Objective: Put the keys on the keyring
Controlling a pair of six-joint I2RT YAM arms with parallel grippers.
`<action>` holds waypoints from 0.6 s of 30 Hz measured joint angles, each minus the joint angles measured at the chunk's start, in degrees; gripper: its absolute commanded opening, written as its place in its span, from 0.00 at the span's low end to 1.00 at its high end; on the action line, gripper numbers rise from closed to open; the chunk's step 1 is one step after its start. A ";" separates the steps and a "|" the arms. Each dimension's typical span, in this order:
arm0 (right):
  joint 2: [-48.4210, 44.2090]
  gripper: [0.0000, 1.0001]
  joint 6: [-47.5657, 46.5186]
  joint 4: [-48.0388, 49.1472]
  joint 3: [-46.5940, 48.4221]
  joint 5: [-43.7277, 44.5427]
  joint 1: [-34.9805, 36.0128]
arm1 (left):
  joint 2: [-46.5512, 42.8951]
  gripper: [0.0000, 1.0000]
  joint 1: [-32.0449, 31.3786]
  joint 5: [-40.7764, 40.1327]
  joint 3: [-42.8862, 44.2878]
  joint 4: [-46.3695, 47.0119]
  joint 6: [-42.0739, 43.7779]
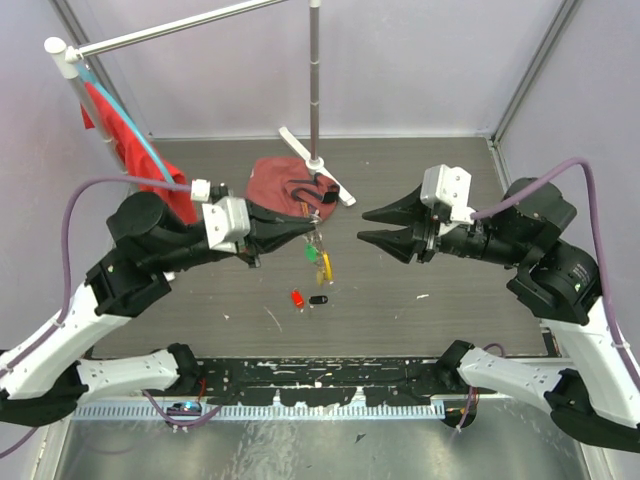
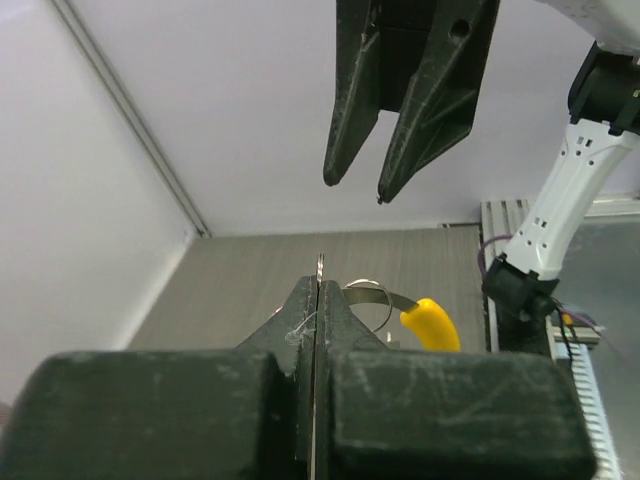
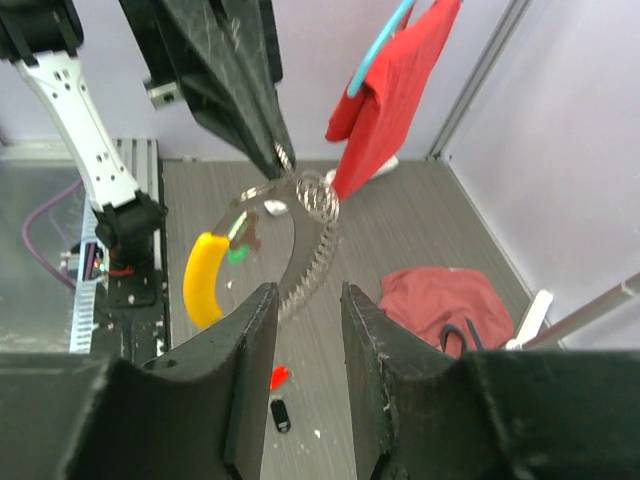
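My left gripper point(image 1: 316, 229) is shut on the keyring point(image 3: 314, 235), a silvery coiled wire loop, and holds it above the table. A yellow-headed key point(image 1: 326, 266) and a green-headed key point(image 1: 311, 253) hang from the loop. In the left wrist view the jaws point(image 2: 318, 285) pinch a thin metal edge, with the yellow key point(image 2: 431, 325) just beyond. A red-headed key point(image 1: 297, 298) and a black-headed key point(image 1: 318, 299) lie on the table below. My right gripper point(image 1: 366, 226) is open and empty, facing the loop from the right; in its wrist view its fingers point(image 3: 305, 292) frame the coil's lower end.
A dark red cloth point(image 1: 283, 184) lies at the back centre beside a white-footed metal pole stand point(image 1: 316, 95). A red garment on a blue hanger point(image 1: 125, 135) hangs from a rod at the back left. A black rail point(image 1: 320, 378) runs along the near edge.
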 measured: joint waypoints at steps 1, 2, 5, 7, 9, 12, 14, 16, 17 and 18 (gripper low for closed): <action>0.09 0.38 -0.48 -0.96 0.00 0.31 0.00 | 1.05 0.00 -0.02 -0.57 2.60 -3.74 -0.52; 0.33 0.38 -0.90 -2.05 0.00 0.52 0.00 | 1.97 0.00 -0.02 -0.98 4.52 -6.25 -0.87; 0.79 0.39 -1.90 -3.91 0.00 0.74 0.00 | 5.11 0.00 -0.02 -2.38 10.51 -15.54 -2.03; 1.42 0.39 -2.14 -4.52 -0.04 0.59 0.00 | 6.99 0.00 -0.02 -3.04 13.29 -20.68 -2.89; 1.99 0.38 -2.19 -4.63 -0.15 0.02 0.00 | 8.63 0.00 -0.02 -3.23 15.13 -24.92 -3.61; 2.62 0.39 -1.79 -3.63 -1.70 -1.79 0.00 | 10.99 0.00 -0.02 -2.84 17.35 -30.32 -4.50; 2.73 0.39 -1.07 -2.21 -3.69 -3.41 0.00 | 11.98 0.00 -0.02 -2.40 18.10 -32.92 -4.94; 2.93 0.39 -0.20 -1.05 -5.33 -4.92 0.00 | 12.28 0.00 -0.02 -2.08 18.34 -34.45 -5.27; 3.06 0.39 0.15 -0.70 -5.99 -5.73 0.00 | 12.33 0.00 -0.02 -1.84 18.45 -34.97 -5.49; 3.19 0.39 0.44 -0.39 -6.47 -6.45 0.00 | 12.35 0.00 -0.02 -1.60 18.58 -35.41 -5.64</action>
